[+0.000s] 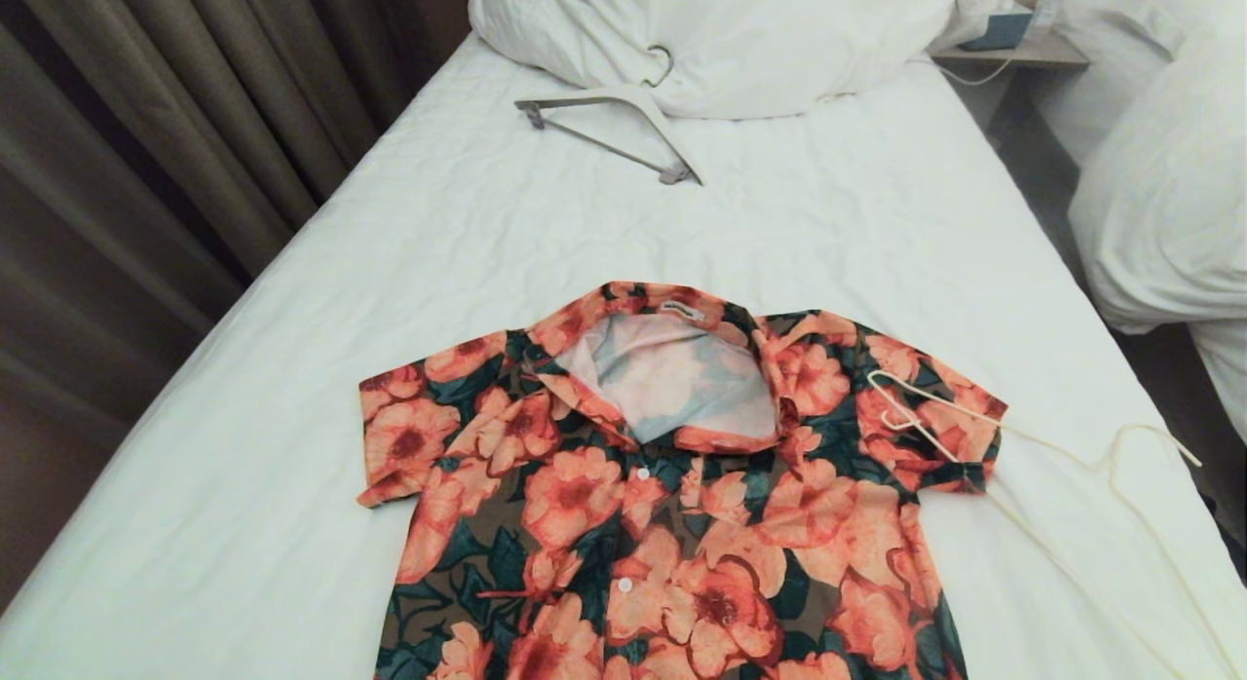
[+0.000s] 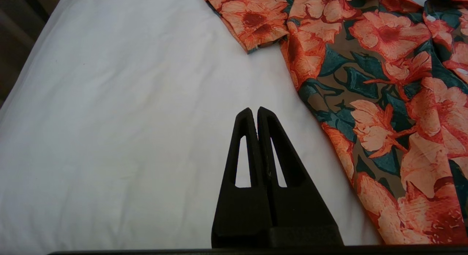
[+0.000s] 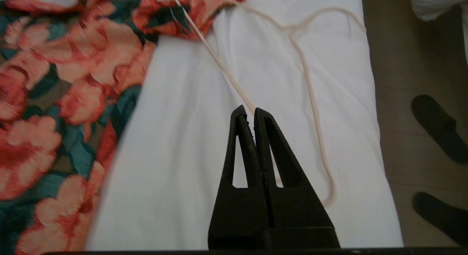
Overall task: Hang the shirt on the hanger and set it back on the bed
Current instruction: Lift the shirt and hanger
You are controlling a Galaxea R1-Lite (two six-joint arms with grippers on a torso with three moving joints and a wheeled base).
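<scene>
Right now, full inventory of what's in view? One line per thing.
shirt: 1, orange-pink flowers on dark green, flat on the bed, collar toward the duvet
thin hanger: 1, cream-white, at the bed's right edge, one end resting on the shirt's sleeve
thick hanger: 1, white with grey bar, far up the bed by the duvet
bed: 1, white sheet, fills the middle
duvet: 1, white, heaped at the head
neighbouring bed: 1, white, right side
curtain: 1, brown, left side
left gripper: fingers shut, above bare sheet beside the shirt
right gripper: fingers shut, empty, above the thin hanger
</scene>
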